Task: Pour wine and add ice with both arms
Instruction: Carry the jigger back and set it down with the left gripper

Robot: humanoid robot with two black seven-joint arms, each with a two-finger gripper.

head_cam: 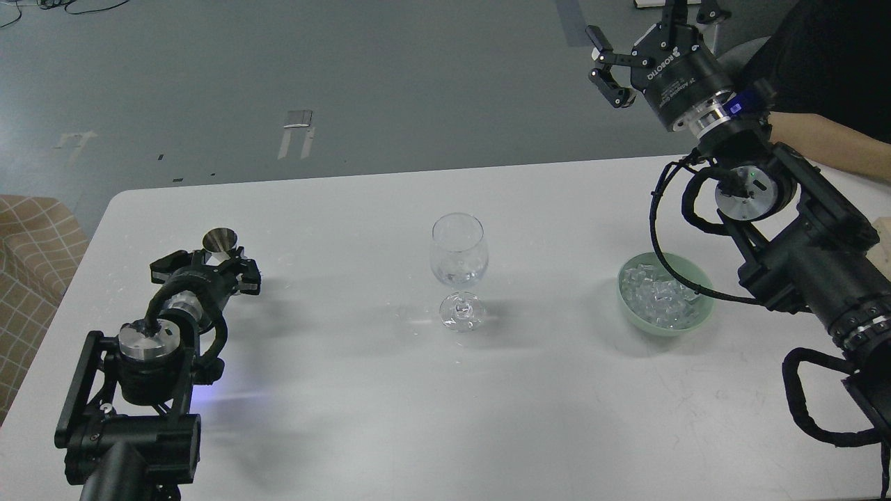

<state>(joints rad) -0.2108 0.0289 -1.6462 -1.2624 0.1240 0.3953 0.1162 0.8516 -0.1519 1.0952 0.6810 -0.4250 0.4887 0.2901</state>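
Note:
A clear wine glass (457, 268) stands upright at the middle of the white table (348, 390). Glints show low in its bowl; I cannot tell what is in it. Ice (658, 296), a heap of small clear cubes, lies in a pale green bowl (630, 309) to the right of the glass. My right gripper (647, 38) is open and empty, raised high beyond the table's far edge, well above the bowl. My left gripper (209, 268) is low at the left of the table, seen from behind. A small metal cup (220, 240) stands at its tips; contact is unclear.
A person's arm (828, 142) in a dark sleeve rests at the table's far right corner, beside my right arm. A checked seat (31, 250) stands off the table's left edge. Grey floor lies beyond the far edge.

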